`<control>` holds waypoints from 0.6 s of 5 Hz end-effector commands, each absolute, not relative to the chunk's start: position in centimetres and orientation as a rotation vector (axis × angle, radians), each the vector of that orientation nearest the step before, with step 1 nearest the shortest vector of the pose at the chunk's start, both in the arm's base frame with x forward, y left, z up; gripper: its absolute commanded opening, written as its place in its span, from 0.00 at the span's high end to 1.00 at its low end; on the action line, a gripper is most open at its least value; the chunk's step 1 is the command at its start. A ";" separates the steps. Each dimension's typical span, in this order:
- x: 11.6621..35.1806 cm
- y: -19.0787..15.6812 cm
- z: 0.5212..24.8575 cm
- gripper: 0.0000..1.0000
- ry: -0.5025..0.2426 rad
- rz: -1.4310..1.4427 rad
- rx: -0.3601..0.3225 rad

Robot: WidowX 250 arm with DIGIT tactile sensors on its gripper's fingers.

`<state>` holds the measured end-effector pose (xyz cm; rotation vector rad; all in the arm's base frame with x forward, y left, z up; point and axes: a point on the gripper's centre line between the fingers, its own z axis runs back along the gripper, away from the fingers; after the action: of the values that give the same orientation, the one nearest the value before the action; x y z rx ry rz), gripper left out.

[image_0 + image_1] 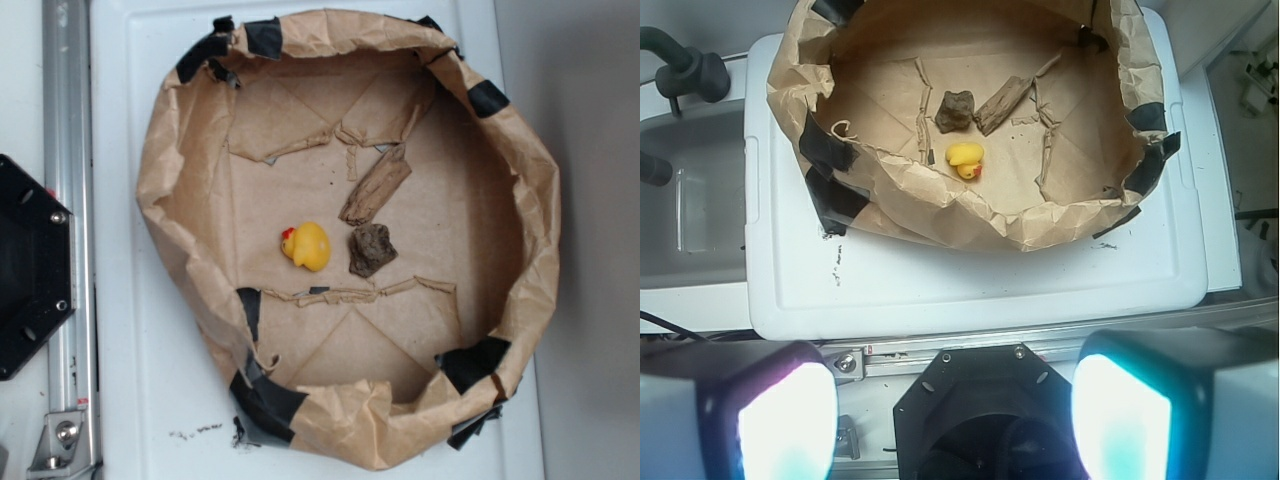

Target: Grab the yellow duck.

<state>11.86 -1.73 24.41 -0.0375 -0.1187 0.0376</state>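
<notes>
On its side on the floor of the brown paper nest (180, 170), the yellow duck (309, 245) lies near the middle, beak toward the left of the exterior view. Just to its right, apart by a narrow gap, is a dark brown rock-like lump (371, 249); above that lump, a tan bark-like strip (377, 186) lies on a slant. Neither touches the duck. Creased paper ridges cross the floor above and below the three items. The nest walls are crumpled, patched with black tape (268, 397), and rise well above the floor. The nest rests on a white lid-like surface (120, 330).

Gripper (953, 420): the wrist view shows its two fingers (785, 420) at the bottom corners, spread wide with nothing between them, so the pincer is released and empty. It hangs well back from the nest, over the black base plate (980, 400) and metal rail; in the exterior view no arm appears over the nest.

Judgement: the step in hand is the approach, and the grasp is not yet begun. The next move calls for carrying the gripper forward over the near wall, centring over the duck, then descending with jaws set clear of the lump. Risk: the glossy rounded body may slip, or a finger may clip the lump or paper ridge.
</notes>
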 end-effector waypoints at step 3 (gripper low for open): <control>19.7 1.4 19.2 0.00 -0.181 0.533 -0.069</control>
<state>19.78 0.59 18.52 -0.0638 -0.1532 0.5107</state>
